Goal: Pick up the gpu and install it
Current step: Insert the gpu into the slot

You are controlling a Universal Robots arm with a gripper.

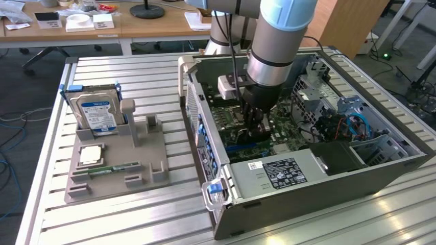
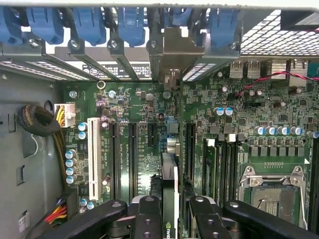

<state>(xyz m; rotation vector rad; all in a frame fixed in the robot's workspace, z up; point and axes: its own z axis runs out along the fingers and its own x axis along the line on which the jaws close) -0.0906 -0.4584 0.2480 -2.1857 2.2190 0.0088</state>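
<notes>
Holding the thin green gpu card (image 2: pixel 169 199) edge-on over the motherboard (image 2: pixel 149 114).
I see my black gripper (image 2: pixel 169 219) clamped on it inside the open grey computer case (image 1: pixel 307 184).

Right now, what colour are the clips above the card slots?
Blue; the clips show best in the wrist view, along the case's rear edge.

The gpu (image 2: pixel 168 199) shows edge-on, its lower end cut off at the frame's bottom between the pincer (image 2: pixel 172 219) fingers.
</notes>
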